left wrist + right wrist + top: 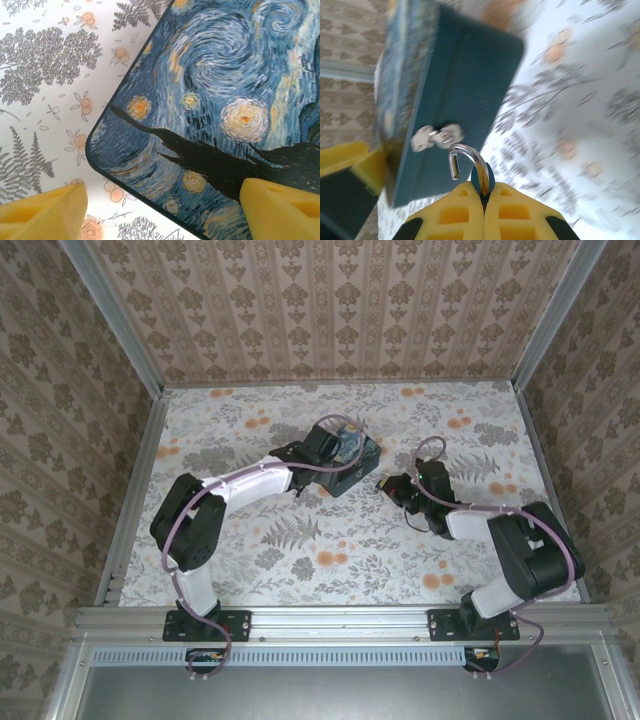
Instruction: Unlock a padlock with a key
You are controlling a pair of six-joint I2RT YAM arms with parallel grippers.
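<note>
1. While the padlock (pixel 489 177) sits pinched in the fully closed right gripper (pixel 484 192), it hangs just beside the box (pixel 465 85) latch (pixel 437 136), one shackle end free, likely ready to be pulled clear.
2. Left gripper (pixel 162 215) straddles the box corner, fingers (pixel 45 212) wide apart and gripping nothing, presumably there to steady the box.
3. Key: cannot make out.
</note>
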